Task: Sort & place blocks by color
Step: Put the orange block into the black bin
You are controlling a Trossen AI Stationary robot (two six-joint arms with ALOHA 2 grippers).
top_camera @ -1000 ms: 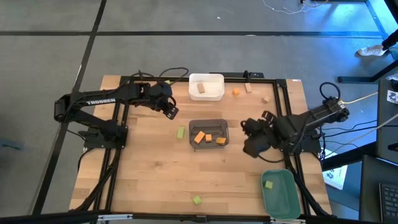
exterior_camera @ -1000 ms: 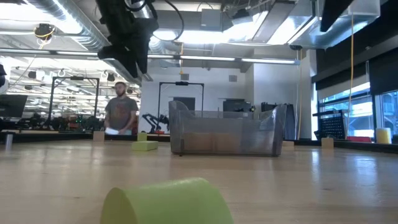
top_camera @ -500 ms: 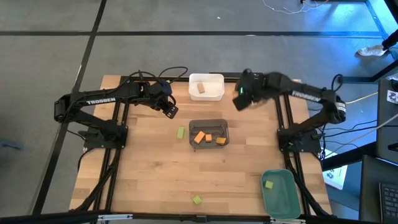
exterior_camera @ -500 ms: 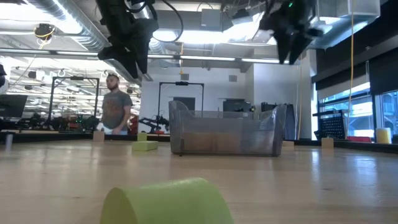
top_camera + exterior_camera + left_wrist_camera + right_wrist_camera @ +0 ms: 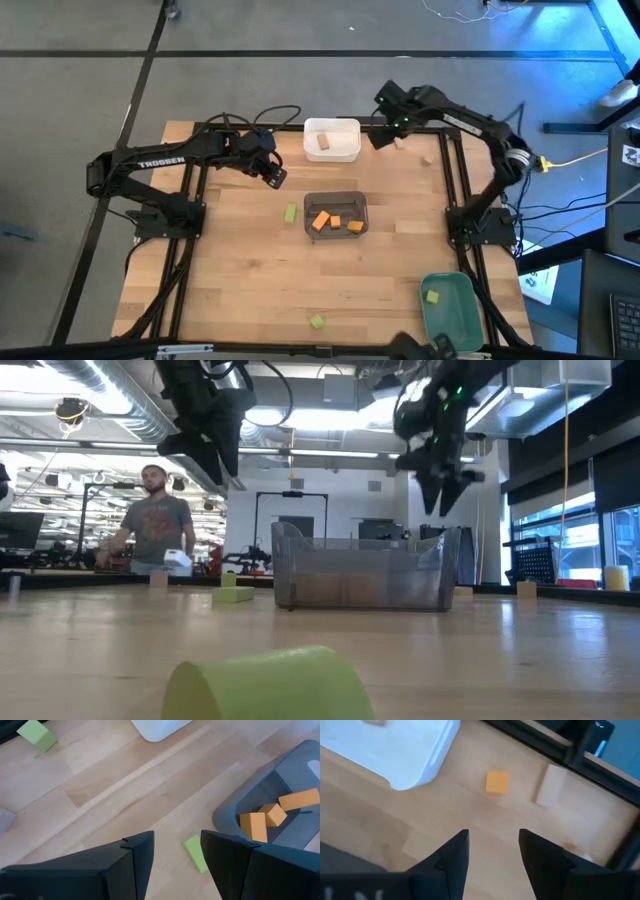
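Observation:
Both grippers are open and hold nothing. My right gripper [image 5: 381,138] [image 5: 492,851] hangs above the table's far edge, just right of the white bin [image 5: 345,152]. Below its fingers an orange block [image 5: 497,782] and a tan block [image 5: 551,785] lie flat on the wood. My left gripper [image 5: 276,178] [image 5: 176,850] hovers left of the dark grey bin [image 5: 336,197], above a green block [image 5: 196,853] [image 5: 291,213]. The grey bin holds three orange blocks [image 5: 321,221], the white bin one tan block [image 5: 323,143], and the green bin [image 5: 462,325] one green block [image 5: 432,296].
Another green block [image 5: 317,321] lies near the table's near edge, and a tan block [image 5: 427,159] lies at the far right. A black frame [image 5: 455,190] runs round the tabletop. A person [image 5: 150,530] walks in the room beyond the table.
My right gripper has swung from beside the grey bin's right side toward the table's far edge, rolling as it went, and now hangs over the orange block by the white bin. Its fingers stayed open. No blocks have moved.

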